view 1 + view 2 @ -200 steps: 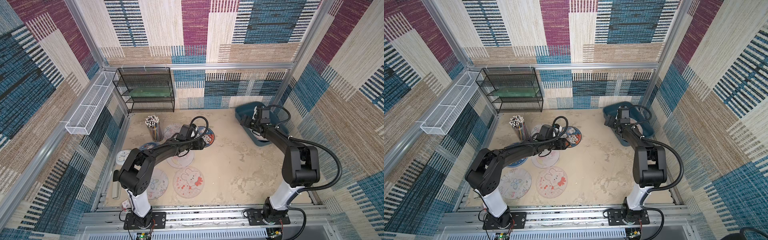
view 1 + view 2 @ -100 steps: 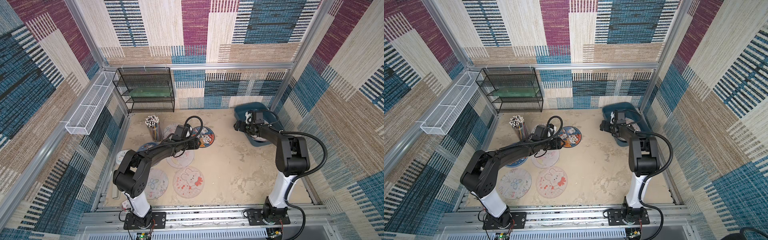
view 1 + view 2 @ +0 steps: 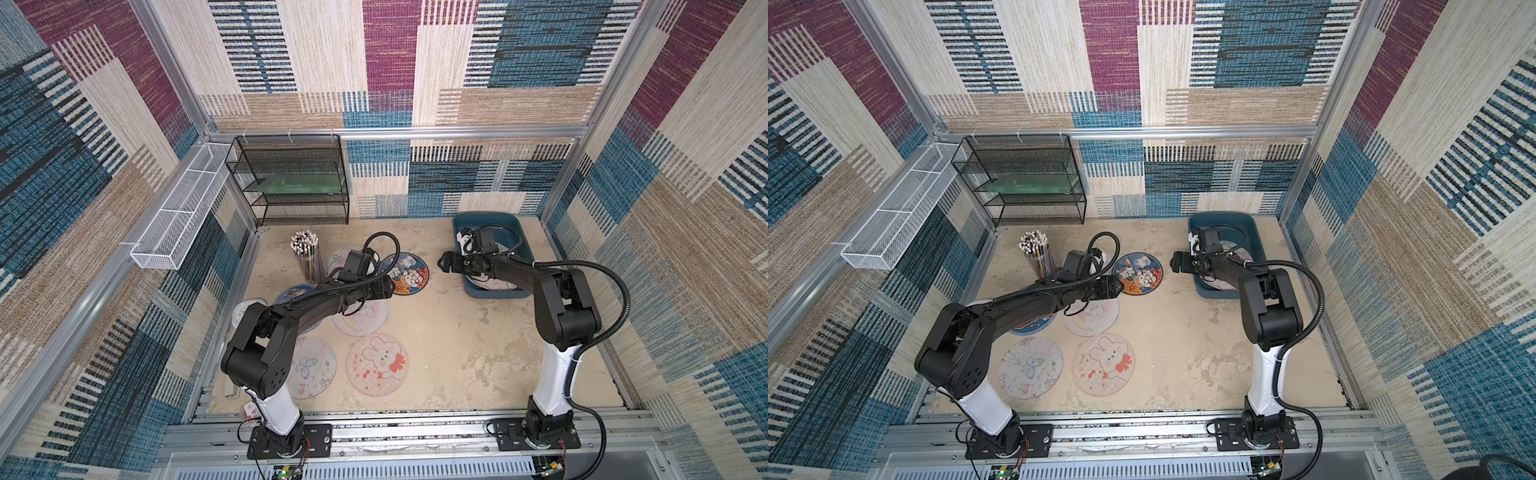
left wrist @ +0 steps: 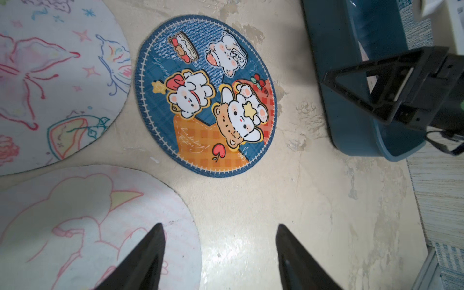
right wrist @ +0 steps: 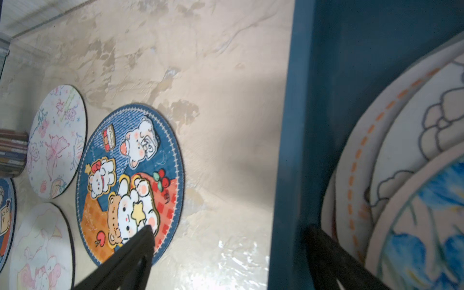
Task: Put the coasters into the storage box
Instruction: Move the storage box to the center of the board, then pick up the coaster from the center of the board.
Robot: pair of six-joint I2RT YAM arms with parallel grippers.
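Task partly done. The box (image 3: pixel 523 232) sits far right on the table, against the back wall; several pale coasters already lie stacked inside it, overlapping, at least three edges showing in the right wrist view (image 5: pixel 391 160). Left on the table: a dark blue coaster (image 3: pixel 405 274) printed with bears, mid-table between the arms; a pale one (image 3: pixel 365 318) just nearer, partly under the left arm; a bunny coaster (image 3: pixel 377 365) and a butterfly coaster (image 3: pixel 311 368) near the front edge; a second blue one (image 3: pixel 1034 324) mostly hidden beneath the left arm; another pale one (image 4: pixel 50 82) beside the pencil cup (image 3: pixel 307 257). So at least six remain. Left gripper (image 4: pixel 218 241) is spread and empty, hovering just near of the bear coaster, over the edge of the pale one. Right gripper (image 3: pixel 445 263) is spread wide and empty, straddling the box's left wall with one finger outside and one inside, pointing toward the bear coaster. Bear coaster looks the likely next pick; which arm takes it, cannot tell.
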